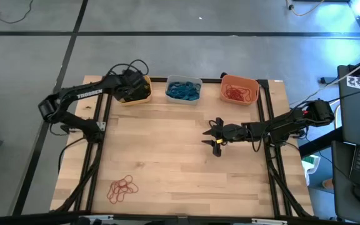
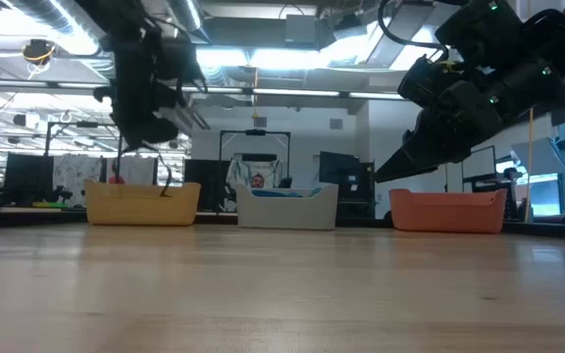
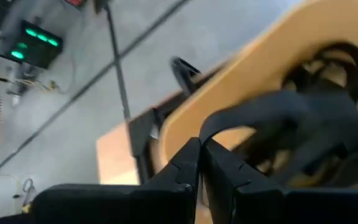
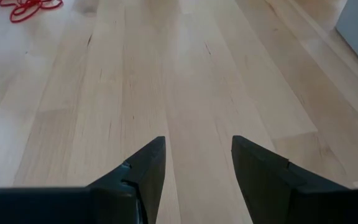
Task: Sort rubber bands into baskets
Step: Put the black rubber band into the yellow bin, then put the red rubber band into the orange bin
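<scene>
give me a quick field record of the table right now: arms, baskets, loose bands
left gripper: shut on black rubber band, over yellow basket
right gripper: open, empty, above bare table
grey basket: blue rubber bands
orange basket: red-orange rubber bands
loose: red-orange pile, near-left of table

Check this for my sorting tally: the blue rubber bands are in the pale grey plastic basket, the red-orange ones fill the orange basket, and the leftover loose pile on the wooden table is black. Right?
Not quite. The loose pile of thin rubber bands on the wooden table is red-orange, not black, as the high view shows. The rest holds: blue rubber bands lie in the pale grey plastic basket, red-orange ones in the orange basket.
</scene>
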